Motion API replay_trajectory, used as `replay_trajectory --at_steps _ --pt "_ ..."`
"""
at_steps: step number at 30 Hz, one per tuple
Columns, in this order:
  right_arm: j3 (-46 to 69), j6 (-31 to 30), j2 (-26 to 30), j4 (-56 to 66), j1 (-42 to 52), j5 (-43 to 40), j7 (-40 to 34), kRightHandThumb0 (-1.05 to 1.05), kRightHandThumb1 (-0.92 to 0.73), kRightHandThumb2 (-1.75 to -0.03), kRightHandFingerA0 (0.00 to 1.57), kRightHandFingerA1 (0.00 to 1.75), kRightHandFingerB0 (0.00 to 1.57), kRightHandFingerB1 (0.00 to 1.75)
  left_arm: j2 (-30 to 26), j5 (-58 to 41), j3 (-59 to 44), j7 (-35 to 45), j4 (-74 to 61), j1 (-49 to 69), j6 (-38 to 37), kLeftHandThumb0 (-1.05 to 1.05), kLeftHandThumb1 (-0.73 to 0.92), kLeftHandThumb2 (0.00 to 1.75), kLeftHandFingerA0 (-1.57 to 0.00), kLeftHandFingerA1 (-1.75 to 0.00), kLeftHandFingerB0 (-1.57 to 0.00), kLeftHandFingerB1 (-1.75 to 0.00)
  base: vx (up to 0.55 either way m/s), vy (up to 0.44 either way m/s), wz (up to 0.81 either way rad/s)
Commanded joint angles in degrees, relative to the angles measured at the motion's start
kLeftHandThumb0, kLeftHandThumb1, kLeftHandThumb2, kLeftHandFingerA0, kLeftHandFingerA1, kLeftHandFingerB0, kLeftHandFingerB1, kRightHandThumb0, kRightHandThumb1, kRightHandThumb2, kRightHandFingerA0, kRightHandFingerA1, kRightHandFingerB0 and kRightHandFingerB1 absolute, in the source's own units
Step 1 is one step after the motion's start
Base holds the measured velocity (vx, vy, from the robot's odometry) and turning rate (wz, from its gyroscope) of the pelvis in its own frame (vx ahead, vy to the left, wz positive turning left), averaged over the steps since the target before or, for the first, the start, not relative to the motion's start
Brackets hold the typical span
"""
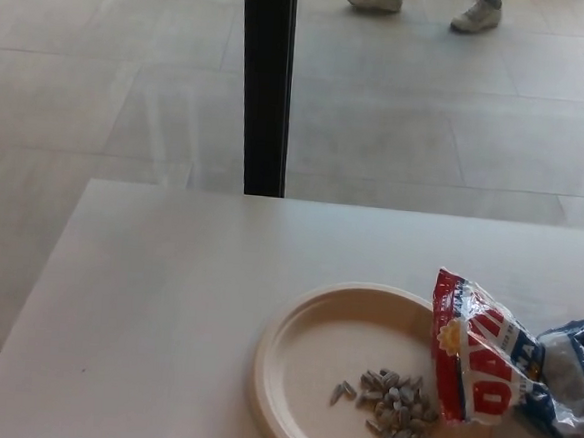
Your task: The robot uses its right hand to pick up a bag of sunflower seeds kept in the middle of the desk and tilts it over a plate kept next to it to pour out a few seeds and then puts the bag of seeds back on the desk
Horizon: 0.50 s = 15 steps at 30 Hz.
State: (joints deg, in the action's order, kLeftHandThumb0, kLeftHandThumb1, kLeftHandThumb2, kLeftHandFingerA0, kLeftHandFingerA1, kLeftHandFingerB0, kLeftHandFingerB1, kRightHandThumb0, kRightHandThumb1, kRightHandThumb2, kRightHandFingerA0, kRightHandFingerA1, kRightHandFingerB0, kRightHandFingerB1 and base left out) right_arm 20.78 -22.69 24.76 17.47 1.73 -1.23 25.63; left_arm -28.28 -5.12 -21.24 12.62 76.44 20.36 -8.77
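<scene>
Several sunflower seeds [391, 411] lie in a loose pile on the cream plate [310, 326], toward its near right side, so the pouring step appears complete. The bag of seeds [507, 369] lies on its side at the right of the white desk [167, 290]; its red end overlaps the plate's right rim just beside the pile, and its blue end points toward the picture's right edge. Judged from this, the bag is already set down, though partly on the plate rather than wholly on the desk, and little or nothing remains to be done.

Neither robot hand is visible, so no arm pose and no finger spread can be reported. Nothing grips the bag.

Beyond the desk stand a black post [265, 82] and, on the tiled floor, a person's shoes [427, 6].
</scene>
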Motion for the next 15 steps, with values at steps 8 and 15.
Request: replay_trajectory --at_steps 8,15 --pt "49.5 14.2 3.4 -48.1 13.0 -25.3 -8.7 -0.78 -0.69 -0.62 0.0 0.41 0.02 0.55 0.9 -12.2 -11.0 11.1 -5.5 -9.5 -4.4 -0.63 0.5 0.9 -0.47 -0.66 -0.37 -0.53 0.0 0.0 0.02" --pt "48.5 17.3 5.8 -47.7 9.9 -21.1 -8.5 -0.86 -0.53 -0.92 0.0 0.47 0.09 0.54 0.3 -8.7 -8.9 11.8 -4.8 -8.4 -4.3 -0.62 0.5 0.89 -0.49 -0.67 -0.38 -0.53 0.0 0.0 0.0"
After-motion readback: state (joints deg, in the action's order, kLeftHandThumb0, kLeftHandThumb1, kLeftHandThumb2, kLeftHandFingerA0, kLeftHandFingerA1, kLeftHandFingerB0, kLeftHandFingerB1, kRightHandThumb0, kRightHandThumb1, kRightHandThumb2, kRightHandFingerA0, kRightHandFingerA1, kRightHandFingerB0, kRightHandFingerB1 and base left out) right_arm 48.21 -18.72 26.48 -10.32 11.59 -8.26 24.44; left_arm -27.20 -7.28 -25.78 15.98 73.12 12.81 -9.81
